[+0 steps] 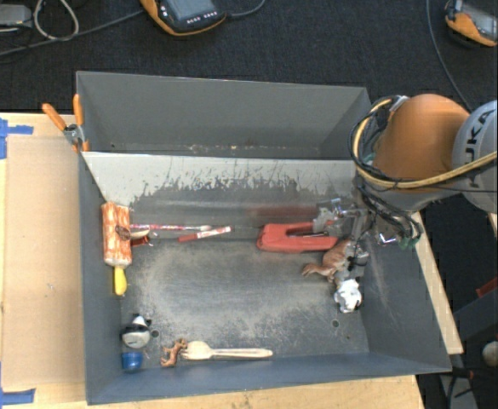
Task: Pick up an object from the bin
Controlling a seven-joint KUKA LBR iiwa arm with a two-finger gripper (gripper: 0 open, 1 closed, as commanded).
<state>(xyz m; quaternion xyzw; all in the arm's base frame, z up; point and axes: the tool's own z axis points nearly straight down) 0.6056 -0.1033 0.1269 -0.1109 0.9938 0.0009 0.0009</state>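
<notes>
Several loose things lie in the bin (231, 126); the claw (351, 252) sits low near the right edge, over a small brown toy animal (322, 269), with a red tool (293, 239) just beside it toward the bin's middle and a small white thing (347, 296) just beside it toward the near edge. Whether the claw is released or clenched cannot be determined. By this evidence the pick is not done: gripping one thing and lifting it clear remain.

One arm (480, 147), entering from the right, wrist turned steeply downward beneath a rounded orange cover (419, 135), yellow and black cables (369, 143) looped about that cover, jaws carried low below it, toward the right side.
</notes>
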